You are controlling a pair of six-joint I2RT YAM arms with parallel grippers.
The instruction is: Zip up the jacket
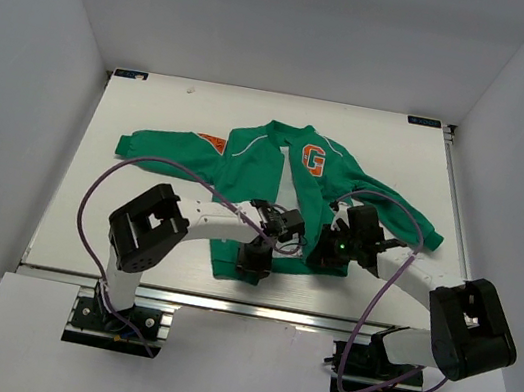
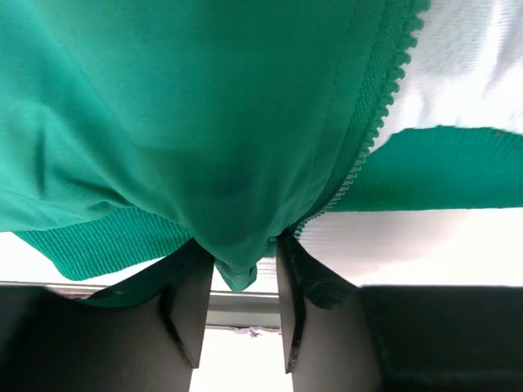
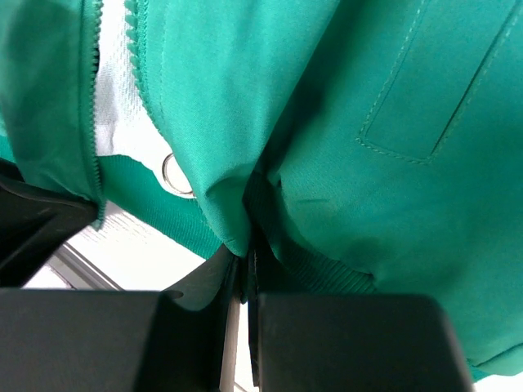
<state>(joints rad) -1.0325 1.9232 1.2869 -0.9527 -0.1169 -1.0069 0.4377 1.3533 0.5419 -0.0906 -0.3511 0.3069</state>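
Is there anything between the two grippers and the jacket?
Nothing visible. The left gripper has a fold of the jacket between its fingers near the hem, and the right gripper is shut on fabric beside the zipper.

- One jacket (image 1: 276,173), green.
- Two orange patches: one "G" (image 1: 314,159) on the chest, one sleeve patch (image 1: 212,141).
- One metal ring (image 3: 176,175) at the zip.
- Two arms, two grippers: left (image 1: 256,259), right (image 1: 326,254).
- One table (image 1: 135,224).

Green jacket (image 1: 276,173) with orange "G" patch (image 1: 314,159) lying flat mid-table, front gaping open, sleeves spreading left and right.
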